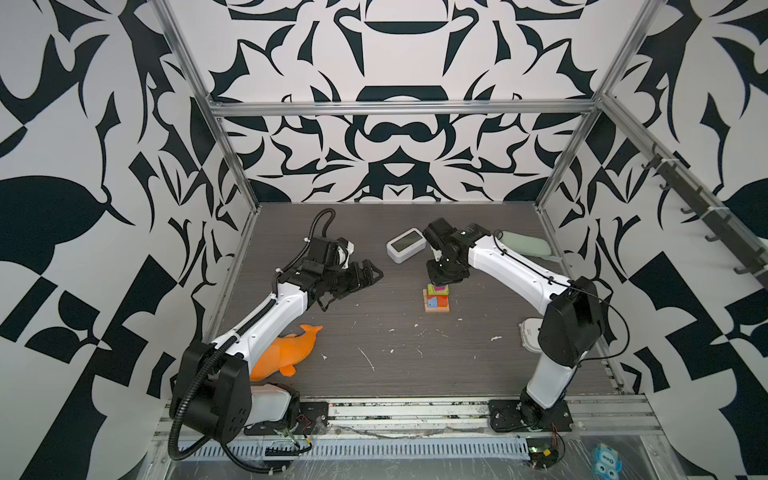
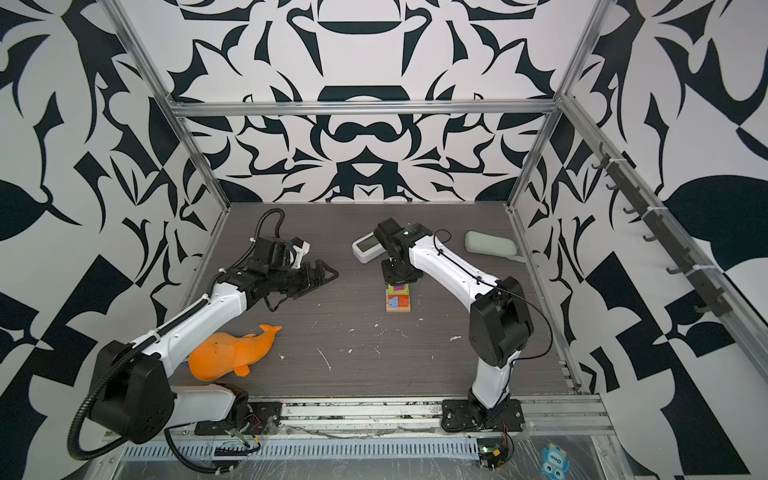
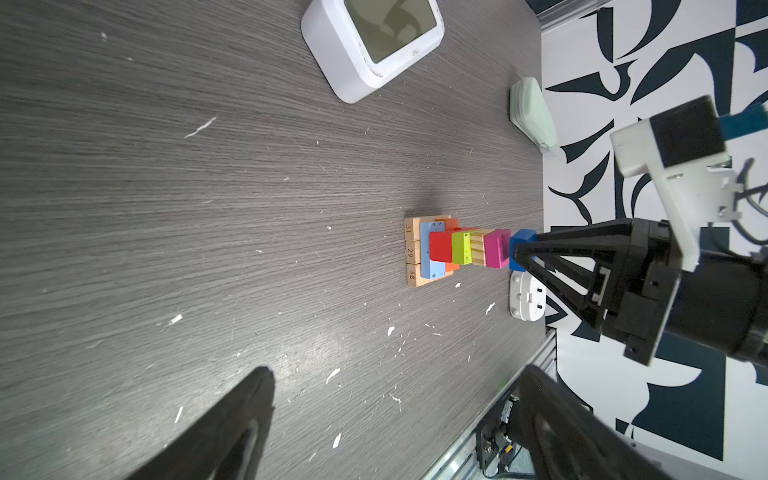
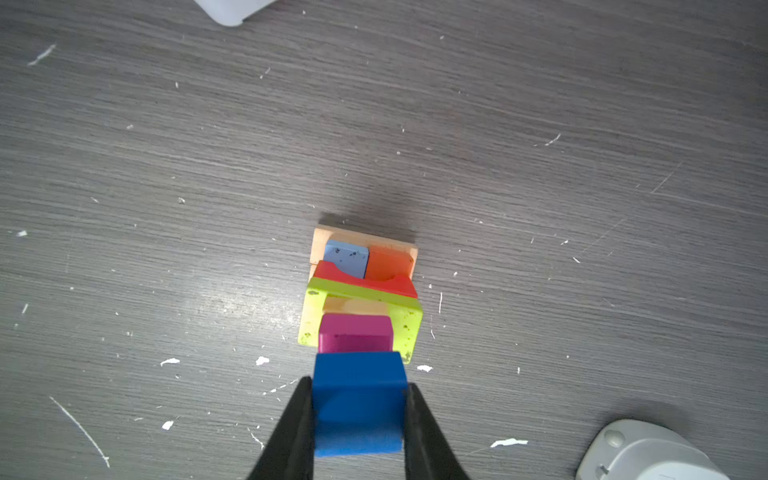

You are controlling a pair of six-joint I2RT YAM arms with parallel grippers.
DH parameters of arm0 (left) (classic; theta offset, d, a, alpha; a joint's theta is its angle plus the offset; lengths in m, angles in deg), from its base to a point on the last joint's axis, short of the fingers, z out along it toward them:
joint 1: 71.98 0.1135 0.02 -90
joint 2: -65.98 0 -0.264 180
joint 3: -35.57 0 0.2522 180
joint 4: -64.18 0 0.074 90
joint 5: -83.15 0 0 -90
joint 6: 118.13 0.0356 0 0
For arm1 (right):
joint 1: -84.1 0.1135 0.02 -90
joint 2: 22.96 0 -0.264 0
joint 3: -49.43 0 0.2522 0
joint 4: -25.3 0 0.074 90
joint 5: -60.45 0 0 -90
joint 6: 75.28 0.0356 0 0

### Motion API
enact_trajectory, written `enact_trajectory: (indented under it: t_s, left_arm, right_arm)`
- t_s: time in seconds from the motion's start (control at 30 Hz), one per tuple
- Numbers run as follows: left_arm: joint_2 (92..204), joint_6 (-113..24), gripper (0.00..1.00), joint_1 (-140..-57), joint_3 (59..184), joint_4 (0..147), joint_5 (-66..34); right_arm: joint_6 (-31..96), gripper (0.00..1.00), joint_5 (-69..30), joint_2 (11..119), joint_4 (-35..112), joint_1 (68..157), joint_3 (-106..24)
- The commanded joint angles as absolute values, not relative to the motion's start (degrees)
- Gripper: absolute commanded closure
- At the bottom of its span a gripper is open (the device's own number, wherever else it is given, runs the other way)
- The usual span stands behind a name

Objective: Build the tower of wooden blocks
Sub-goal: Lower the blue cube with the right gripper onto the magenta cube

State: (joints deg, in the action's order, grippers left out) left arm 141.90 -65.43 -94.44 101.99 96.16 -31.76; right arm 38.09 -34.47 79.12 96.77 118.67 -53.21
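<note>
Looking down in both top views, I see the tower point(image 1: 437, 300) point(image 2: 398, 301) standing on the grey table point(image 1: 374, 332), right of centre. My right gripper point(image 1: 441, 282) hangs straight over it, pointing down, and its jaws are hidden from up here. My left gripper point(image 1: 370, 272) sits well apart to the left, jaws spread, with nothing between them. The white clock point(image 1: 405, 246) lies behind the tower, and the orange dolphin point(image 1: 291, 351) lies near the left arm's base.

Through the left wrist view the stack shows side-on: tan bars point(image 3: 411, 251), light blue bar point(image 3: 430, 249), red block point(image 3: 440, 245), lime block point(image 3: 460, 247), a plain piece, then the magenta cube point(image 3: 496, 249). The dark blue cube point(image 3: 519, 243) sits at the very top, pinched at the right gripper's tip. I cannot tell whether blue touches magenta.

Through the right wrist view both black fingers point(image 4: 291, 428) press the flanks of the dark blue cube, clamped on it directly above the magenta cube. Lower down, an orange bar point(image 4: 388, 264) lies beside the light blue one.
</note>
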Motion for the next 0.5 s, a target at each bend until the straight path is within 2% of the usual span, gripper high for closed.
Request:
enact_trajectory:
  t_s: [0.0,0.47]
  left_arm:
    - [141.48,-65.40,0.06,-94.13,101.10,95.79,-32.21]
    - [141.39,-65.40,0.06,-94.17,101.09,95.96,-32.09]
  right_arm:
    - [37.68,0.69,-34.04,78.92,96.44,118.48,-53.96]
    - [37.69,0.69,-34.47,79.89,96.59,118.49,-53.86]
